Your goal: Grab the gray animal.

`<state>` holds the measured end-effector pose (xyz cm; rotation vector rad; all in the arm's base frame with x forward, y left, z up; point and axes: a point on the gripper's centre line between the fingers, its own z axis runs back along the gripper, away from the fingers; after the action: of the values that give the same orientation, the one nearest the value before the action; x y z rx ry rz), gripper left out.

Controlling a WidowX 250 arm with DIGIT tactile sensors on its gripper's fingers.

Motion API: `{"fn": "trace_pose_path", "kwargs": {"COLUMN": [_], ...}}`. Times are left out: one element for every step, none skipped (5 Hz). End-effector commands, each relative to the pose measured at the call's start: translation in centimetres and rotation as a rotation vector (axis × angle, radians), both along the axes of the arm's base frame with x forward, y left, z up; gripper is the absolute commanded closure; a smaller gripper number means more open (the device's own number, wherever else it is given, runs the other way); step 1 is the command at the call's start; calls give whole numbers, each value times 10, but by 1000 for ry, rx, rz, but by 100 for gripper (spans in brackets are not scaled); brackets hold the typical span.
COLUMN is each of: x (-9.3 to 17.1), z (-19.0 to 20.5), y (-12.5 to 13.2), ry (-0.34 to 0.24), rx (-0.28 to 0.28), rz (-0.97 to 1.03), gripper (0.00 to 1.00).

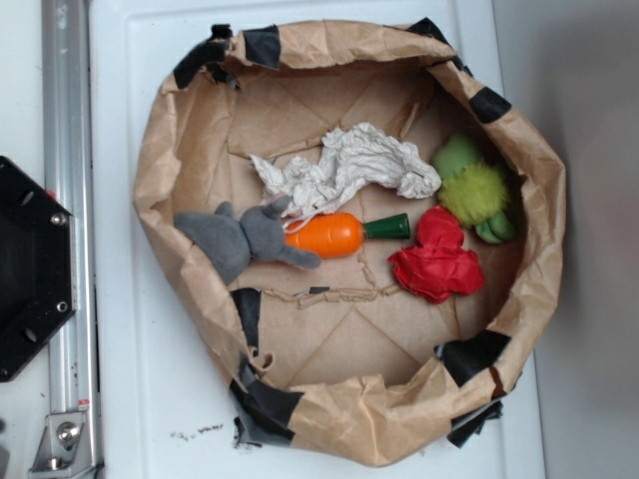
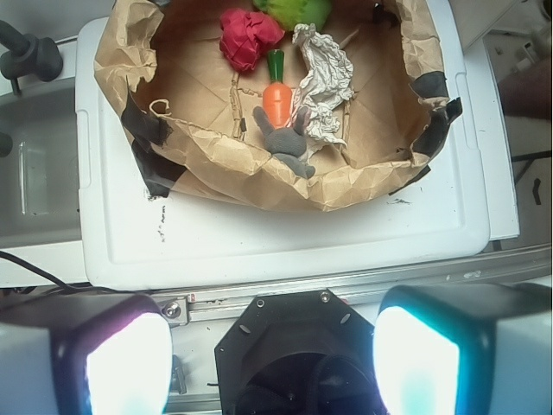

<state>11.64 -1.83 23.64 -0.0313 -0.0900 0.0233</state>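
We have not begun the grab: our gripper (image 2: 272, 363) waits released, well apart from the gray animal (image 1: 243, 237) lying by the carrot (image 1: 329, 235) in the paper basket (image 1: 160, 150)

We see the gray animal (image 1: 243, 238) lying against the left wall of the brown paper basket (image 1: 165, 150). Its head touches our orange toy carrot (image 1: 334, 235), below the crumpled white cloth (image 1: 344, 168).

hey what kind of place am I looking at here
Likely a robot lab test bench, not a home: a taped-up brown paper bin of toys, including a gray plush animal and orange plastic carrot, sits on a white board beside a metal rail.
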Motion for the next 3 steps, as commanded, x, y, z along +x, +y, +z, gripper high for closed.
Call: {"fn": "trace_pose_path", "kwargs": {"x": [0, 50, 99], "z": [0, -20, -67], "y": [0, 2, 16], "ry": [0, -3, 49], "rx": [0, -31, -26], "rz": [0, 133, 185], "gripper": [0, 0, 0]}}
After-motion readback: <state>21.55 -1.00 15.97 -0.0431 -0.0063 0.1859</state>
